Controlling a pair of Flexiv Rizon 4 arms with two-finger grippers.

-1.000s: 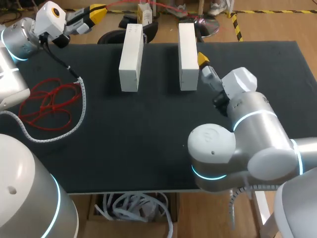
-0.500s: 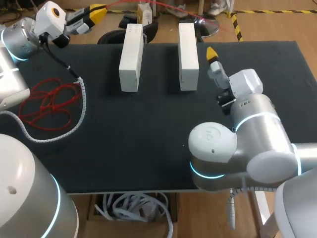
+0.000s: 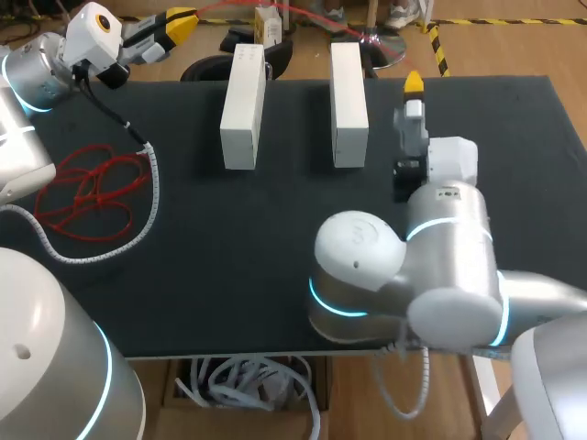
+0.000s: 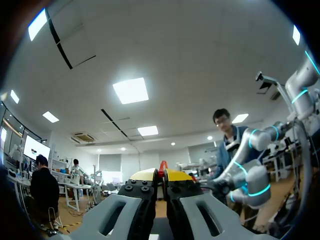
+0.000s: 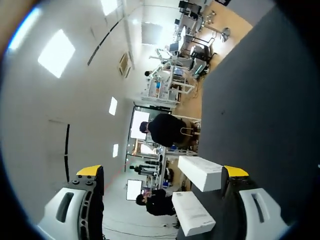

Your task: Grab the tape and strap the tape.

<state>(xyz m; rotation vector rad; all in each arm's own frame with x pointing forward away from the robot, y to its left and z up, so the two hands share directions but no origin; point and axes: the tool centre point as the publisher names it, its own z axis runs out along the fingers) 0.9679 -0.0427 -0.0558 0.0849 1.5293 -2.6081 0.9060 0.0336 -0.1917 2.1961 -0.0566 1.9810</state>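
Right of the white blocks (image 3: 348,92), the right gripper (image 3: 413,90) stands wide open, while far left the left gripper (image 3: 176,22) is closed.

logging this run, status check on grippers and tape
left gripper shut, a red strand at its tips. right gripper open, empty, beside a white box. red tape heaped at left of table, white hose curved beside it.

Room and support surface. We show the table (image 3: 275,247), covered to all its edges by a dark matte sheet, standing on a light wooden floor (image 3: 514,41) visible past its far edge. Overhead we mark a white ceiling (image 4: 210,55) with bright, square light panels (image 4: 131,90)
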